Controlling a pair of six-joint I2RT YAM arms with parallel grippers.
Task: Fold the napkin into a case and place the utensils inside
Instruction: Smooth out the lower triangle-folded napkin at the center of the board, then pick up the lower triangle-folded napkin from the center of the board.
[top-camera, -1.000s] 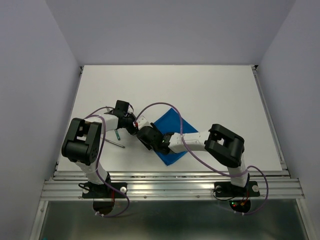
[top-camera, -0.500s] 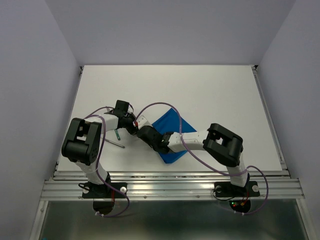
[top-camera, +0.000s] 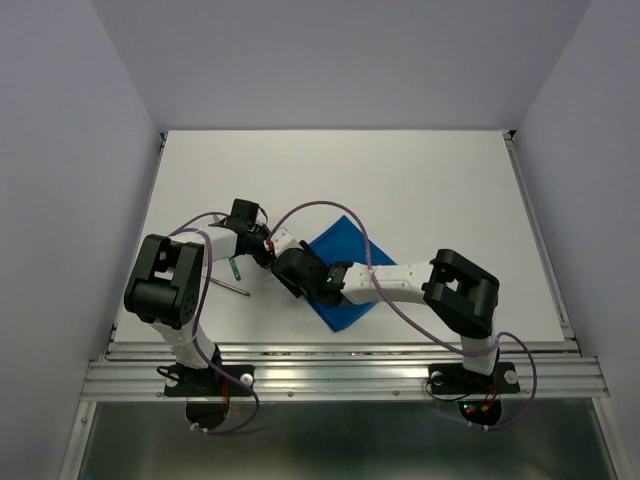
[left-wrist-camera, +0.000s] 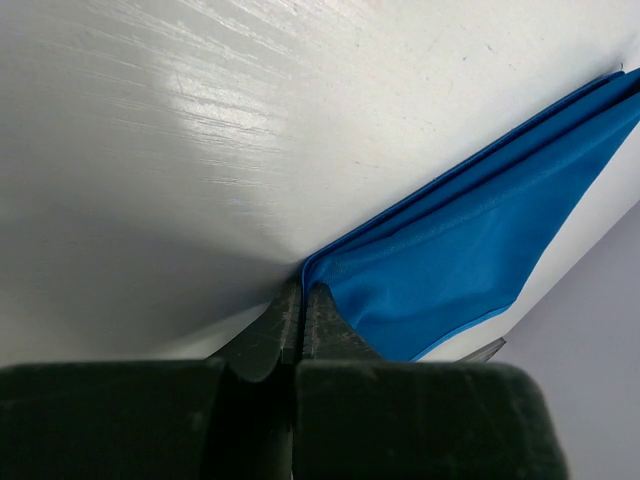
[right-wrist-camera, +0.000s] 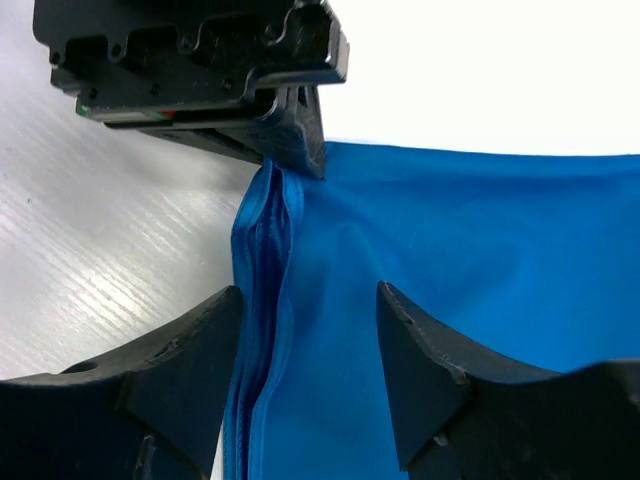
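Note:
The bright blue napkin (top-camera: 345, 258) lies folded in several layers near the table's front middle. My left gripper (top-camera: 268, 250) is shut on its left corner; in the left wrist view the fingertips (left-wrist-camera: 303, 300) pinch the cloth (left-wrist-camera: 450, 230). My right gripper (top-camera: 284, 264) is open just beside it, its jaws standing either side of the stacked folded edge (right-wrist-camera: 262, 300) without closing on it. The left gripper also shows in the right wrist view (right-wrist-camera: 295, 160). The teal-handled utensil (top-camera: 235, 268) and the slim grey one (top-camera: 232, 287) lie on the table left of the napkin, under the left arm.
The white table (top-camera: 420, 190) has raised rails along its left and right sides. A purple cable (top-camera: 330, 212) loops from the right arm over the napkin. The two arms nearly touch at the napkin's corner.
The right arm has stretched out, its elbow swinging right and its gripper lifting slightly. The left arm, napkin and utensils stay put.

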